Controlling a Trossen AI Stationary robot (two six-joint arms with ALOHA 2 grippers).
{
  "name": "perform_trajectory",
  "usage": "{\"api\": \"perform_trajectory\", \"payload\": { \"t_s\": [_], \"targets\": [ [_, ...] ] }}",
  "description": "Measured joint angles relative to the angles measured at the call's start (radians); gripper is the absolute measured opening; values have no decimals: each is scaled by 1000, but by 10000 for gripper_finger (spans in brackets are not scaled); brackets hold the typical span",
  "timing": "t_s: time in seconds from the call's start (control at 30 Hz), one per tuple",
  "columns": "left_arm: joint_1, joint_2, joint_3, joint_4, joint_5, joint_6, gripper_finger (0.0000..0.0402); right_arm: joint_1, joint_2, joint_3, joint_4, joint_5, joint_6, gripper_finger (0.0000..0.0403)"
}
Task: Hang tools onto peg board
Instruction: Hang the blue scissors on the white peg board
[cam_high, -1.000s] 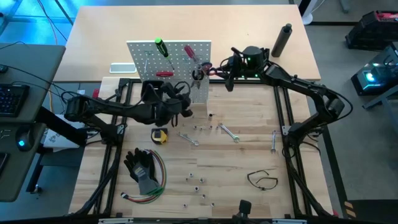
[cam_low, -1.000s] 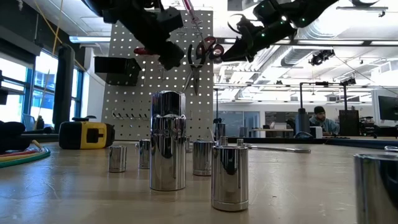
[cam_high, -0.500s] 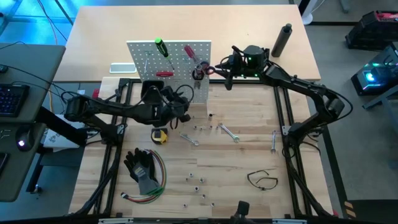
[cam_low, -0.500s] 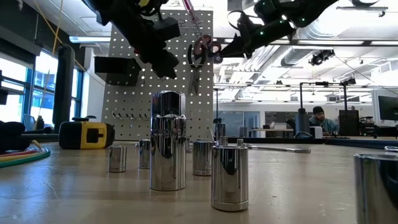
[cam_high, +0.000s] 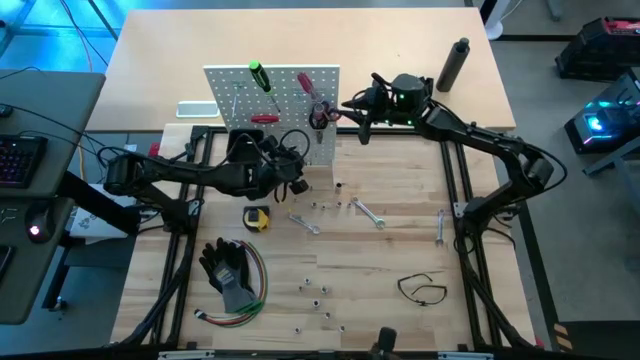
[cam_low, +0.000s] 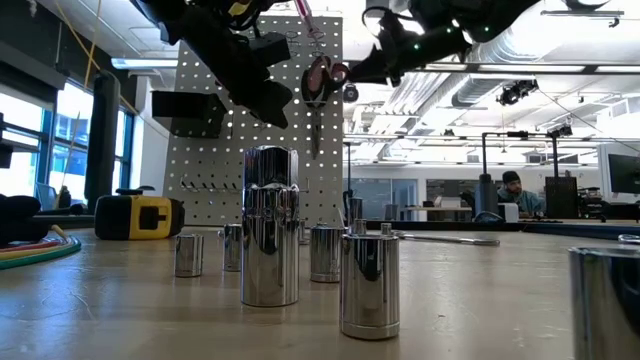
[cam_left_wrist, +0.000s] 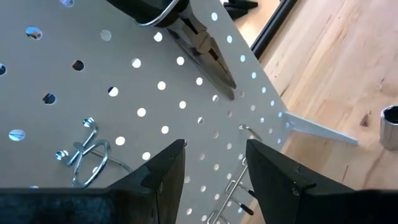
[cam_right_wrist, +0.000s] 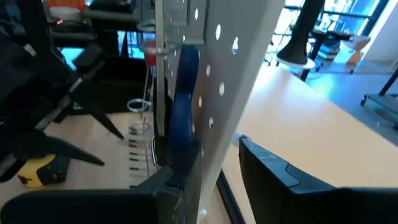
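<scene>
Right gripper (cam_high: 350, 107) at white perforated peg board (cam_high: 232, 84) edge, grip state unclear, hanging red-handled pliers (cam_low: 318, 82); left gripper (cam_left_wrist: 214, 171) jaws parted, empty. Next, likely: seat pliers on hook, release.

The peg board (cam_high: 240, 90) stands upright at the back left of the table (cam_high: 400, 250), two screwdrivers (cam_high: 260, 76) and pliers (cam_high: 318, 112) hanging on its face. In front of it lies the tape measure (cam_high: 257, 217), gloves (cam_high: 228, 270) nearer still. Wrenches (cam_high: 368, 213) lie mid-table, right of the tape measure, with small sockets (cam_high: 318, 292) scattered in front of them and a thin loop (cam_high: 422, 289) front right.
</scene>
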Motion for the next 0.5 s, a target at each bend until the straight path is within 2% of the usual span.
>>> {"api": "perform_trajectory", "payload": {
  "t_s": [0.5],
  "targets": [
    [7, 0, 0, 7, 68, -27, 162, 8, 8, 0, 32, 4, 14, 103]
  ]
}}
